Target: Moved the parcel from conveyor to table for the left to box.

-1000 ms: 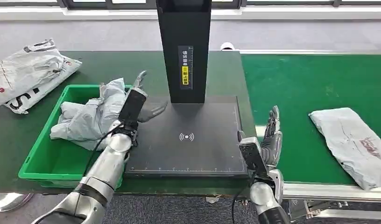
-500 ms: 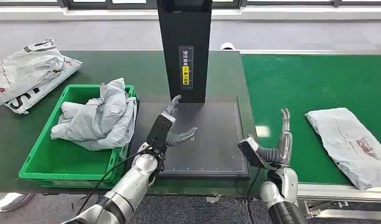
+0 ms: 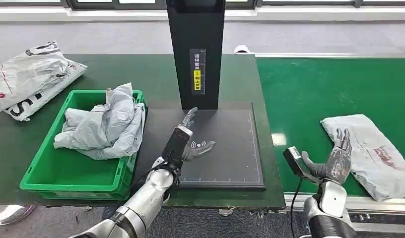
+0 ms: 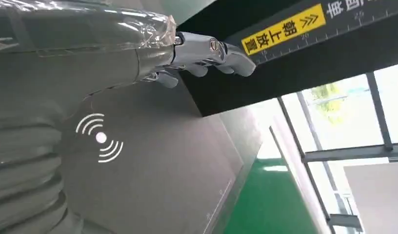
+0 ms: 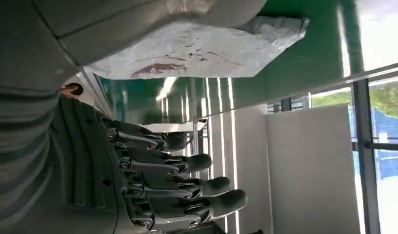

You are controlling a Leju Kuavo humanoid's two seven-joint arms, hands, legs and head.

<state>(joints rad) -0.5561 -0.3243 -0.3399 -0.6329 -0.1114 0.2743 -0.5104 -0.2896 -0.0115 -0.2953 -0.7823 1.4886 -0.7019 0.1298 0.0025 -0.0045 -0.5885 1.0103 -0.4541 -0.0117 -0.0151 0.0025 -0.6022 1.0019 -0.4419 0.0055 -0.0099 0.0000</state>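
The parcel (image 3: pixel 369 151) is a flat grey mailer bag lying on the green conveyor belt (image 3: pixel 319 94), off to the right side, with its near end running toward the belt's front edge. The right hand (image 3: pixel 337 158) is right at the parcel's left edge, fingers spread and holding nothing; from the head view I honestly can't tell if the fingertips touch the bag or just float over it. In the right wrist view the parcel (image 5: pixel 197 48) sits just past the thumb, with plain green belt beyond it.

The left hand (image 3: pixel 188 141) is over the black scanner pad (image 3: pixel 230 148), fingers apart, nothing in it, roughly above the white wireless symbol (image 4: pixel 99 138). Plenty of bare pad on its right, and the black post (image 3: pixel 196 49) with the yellow label stands at the pad's back edge.

The green bin (image 3: pixel 46 171) is just left of the pad, touching or nearly so, with crumpled grey bags (image 3: pixel 103 126) piled toward its right wall and reaching above the rim. Another white-grey bag (image 3: pixel 29 77) lies at the far left of the dark green table (image 3: pixel 151 74). Grey floor and window frames run behind it all.
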